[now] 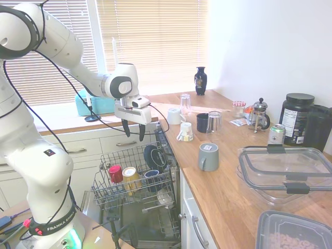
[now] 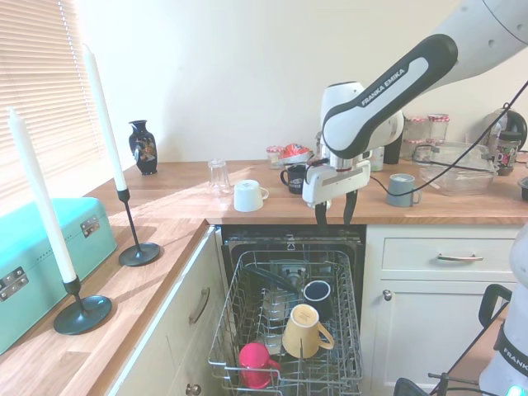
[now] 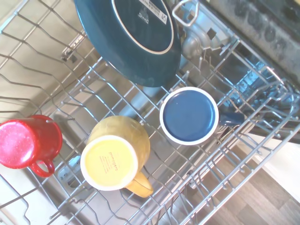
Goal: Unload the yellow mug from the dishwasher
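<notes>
The yellow mug (image 1: 131, 179) (image 2: 304, 331) (image 3: 116, 153) sits upside down in the pulled-out upper wire rack (image 1: 106, 194) (image 2: 223, 346) of the open dishwasher (image 1: 155, 228) (image 2: 289, 247), its handle showing in the wrist view. My gripper (image 1: 133, 130) (image 2: 332, 213) hangs well above the rack, fingers pointing down, open and empty. It is apart from the mug, roughly over the rack's back part.
In the rack a red cup (image 1: 115, 173) (image 2: 254, 363) (image 3: 28, 143), a dark blue mug (image 1: 152, 176) (image 2: 318, 293) (image 3: 189, 116) and a dark blue plate (image 1: 153, 155) (image 3: 136, 37) flank the yellow mug. The wooden counter (image 1: 228, 181) carries a grey mug (image 1: 208, 156), white mugs, glasses and containers.
</notes>
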Controlling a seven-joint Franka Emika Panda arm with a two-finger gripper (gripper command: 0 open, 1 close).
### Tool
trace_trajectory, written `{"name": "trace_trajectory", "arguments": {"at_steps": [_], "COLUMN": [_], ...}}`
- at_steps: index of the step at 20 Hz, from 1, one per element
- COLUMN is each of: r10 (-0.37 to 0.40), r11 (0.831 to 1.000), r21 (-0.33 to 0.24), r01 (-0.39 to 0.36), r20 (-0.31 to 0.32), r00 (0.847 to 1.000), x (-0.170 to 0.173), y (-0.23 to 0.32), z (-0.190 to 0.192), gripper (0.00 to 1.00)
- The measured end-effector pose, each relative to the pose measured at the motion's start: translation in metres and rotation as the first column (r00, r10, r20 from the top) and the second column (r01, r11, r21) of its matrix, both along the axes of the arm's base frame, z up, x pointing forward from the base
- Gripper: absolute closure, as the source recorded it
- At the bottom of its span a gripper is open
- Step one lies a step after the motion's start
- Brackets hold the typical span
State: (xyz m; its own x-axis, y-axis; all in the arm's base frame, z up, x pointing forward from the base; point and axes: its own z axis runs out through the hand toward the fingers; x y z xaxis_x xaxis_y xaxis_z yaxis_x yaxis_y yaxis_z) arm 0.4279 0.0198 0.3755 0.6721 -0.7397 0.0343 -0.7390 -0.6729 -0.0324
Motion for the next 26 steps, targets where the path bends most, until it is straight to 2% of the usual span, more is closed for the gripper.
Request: {"name": "trace_trajectory", "arguments": {"at_steps": [8, 15, 21, 26], "r10": [0.011, 0.078, 0.160, 0.167], "r11": [0.999, 0.997, 0.986, 0.978], "r21": [-0.036, -0.027, -0.041, -0.114], "r01": [-0.010, -0.078, -0.162, -0.173], "r20": [0.011, -0.028, -0.045, -0.061], "r00": [1.000, 0.997, 0.986, 0.984], "x": [0.004, -0.003, -0.012, -0.025], "y": [-0.001, 0.019, 0.053, 0.078], "z": [-0.015, -0.090, -0.132, -0.174], "gripper": [0.00, 0.00, 0.00, 0.00]}}
